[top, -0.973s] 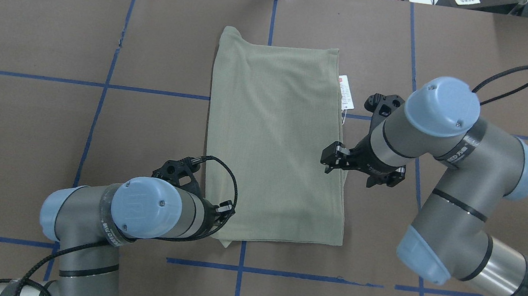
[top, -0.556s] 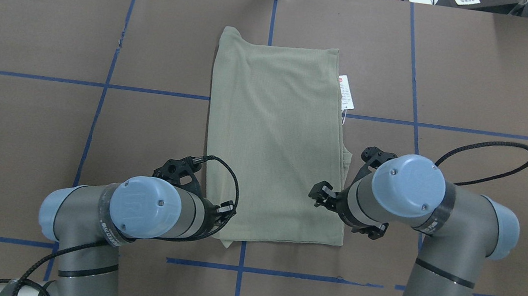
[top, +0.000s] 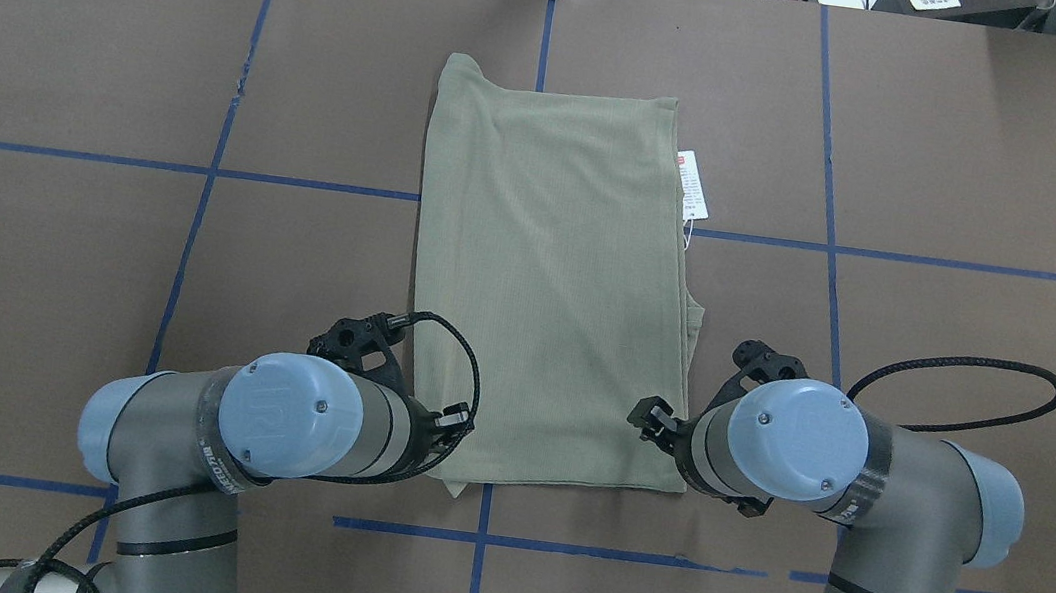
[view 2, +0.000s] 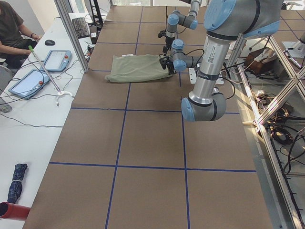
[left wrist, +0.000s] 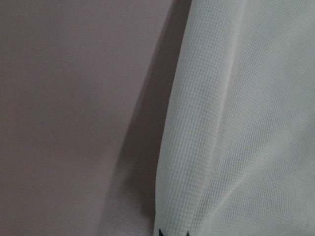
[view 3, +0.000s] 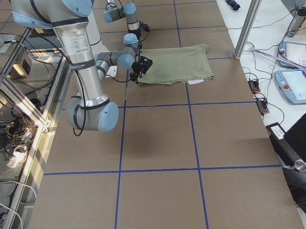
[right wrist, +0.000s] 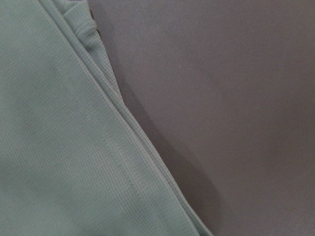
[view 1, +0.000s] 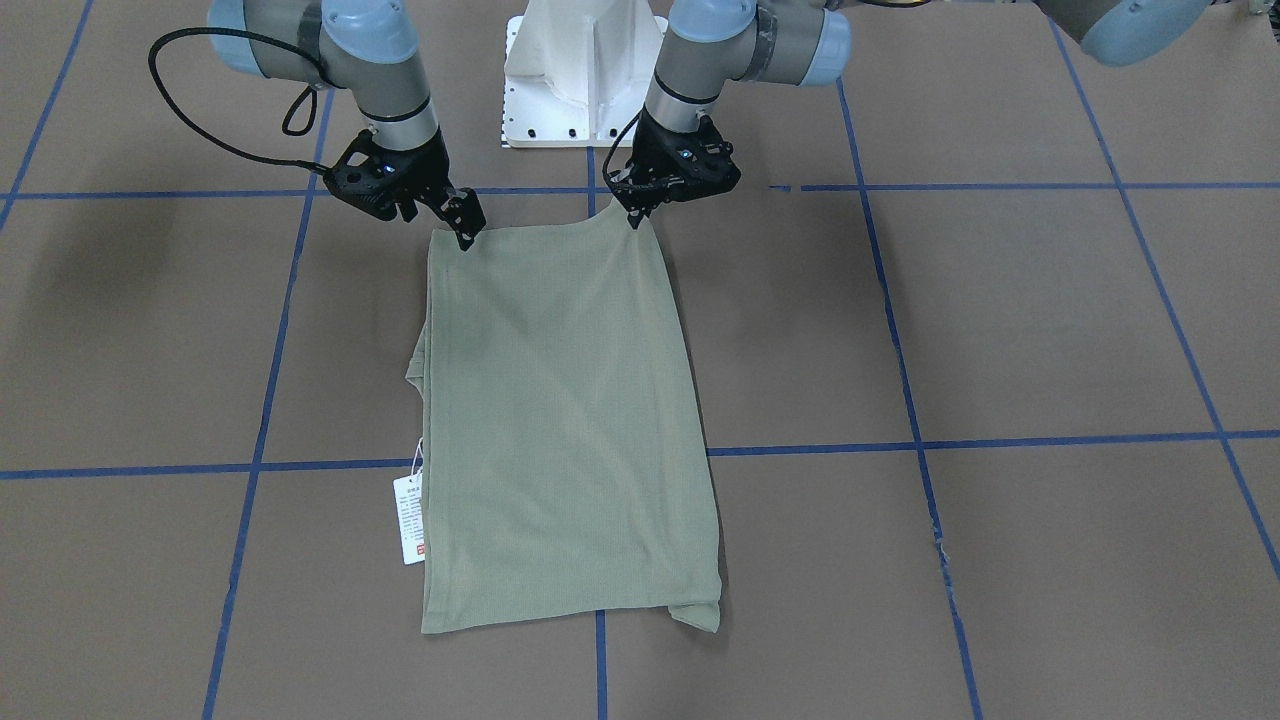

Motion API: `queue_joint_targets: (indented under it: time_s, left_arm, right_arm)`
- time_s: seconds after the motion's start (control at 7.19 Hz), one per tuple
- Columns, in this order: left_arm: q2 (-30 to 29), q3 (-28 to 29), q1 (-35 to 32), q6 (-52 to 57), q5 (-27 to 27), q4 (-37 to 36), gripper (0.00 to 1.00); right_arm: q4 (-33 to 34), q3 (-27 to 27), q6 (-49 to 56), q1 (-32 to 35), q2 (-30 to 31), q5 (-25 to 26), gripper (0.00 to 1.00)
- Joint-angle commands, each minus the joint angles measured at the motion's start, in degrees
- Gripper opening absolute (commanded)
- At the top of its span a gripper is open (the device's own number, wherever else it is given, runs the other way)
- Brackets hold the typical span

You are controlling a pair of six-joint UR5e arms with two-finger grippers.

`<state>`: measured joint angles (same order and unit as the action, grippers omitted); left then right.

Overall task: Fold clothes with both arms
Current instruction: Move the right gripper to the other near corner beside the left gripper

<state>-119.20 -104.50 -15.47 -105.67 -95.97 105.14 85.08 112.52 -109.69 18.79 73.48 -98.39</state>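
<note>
The sage-green shirt (top: 550, 279) lies folded into a long rectangle on the brown table, with its white hang tag (top: 691, 184) sticking out at the far right edge. My left gripper (view 1: 637, 215) is shut on the shirt's near left corner, which is drawn up slightly. In the left wrist view the cloth edge (left wrist: 197, 147) runs down to two close fingertips. My right gripper (view 1: 466, 236) stands open over the near right corner (top: 672, 475). The right wrist view shows the layered shirt edge (right wrist: 98, 128) with no fingertips in frame.
The white pedestal base (view 1: 585, 75) stands just behind the shirt's near edge. Blue tape lines cross the brown table (top: 92, 233). In the exterior left view a person (view 2: 12, 33) sits at a side table with tablets (view 2: 57, 59).
My right arm has swung back toward the base along the shirt's right edge, from mid-edge to the near right corner. The left arm and the shirt have stayed put.
</note>
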Motion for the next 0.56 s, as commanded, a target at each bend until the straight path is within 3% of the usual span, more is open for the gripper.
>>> queue_joint_targets:
  time_s: [0.0,0.42]
  left_arm:
    - [0.02,0.00,0.00,0.03,0.17,0.15,0.00]
    - [-0.06,0.00,0.00,0.03,0.09,0.24,0.00]
  right_arm:
    - [0.08,-3.34,0.09,-0.24,-2.63,0.04,1.00]
    - [-0.01,-4.59,0.09,-0.16,-2.46,-0.14,1.00]
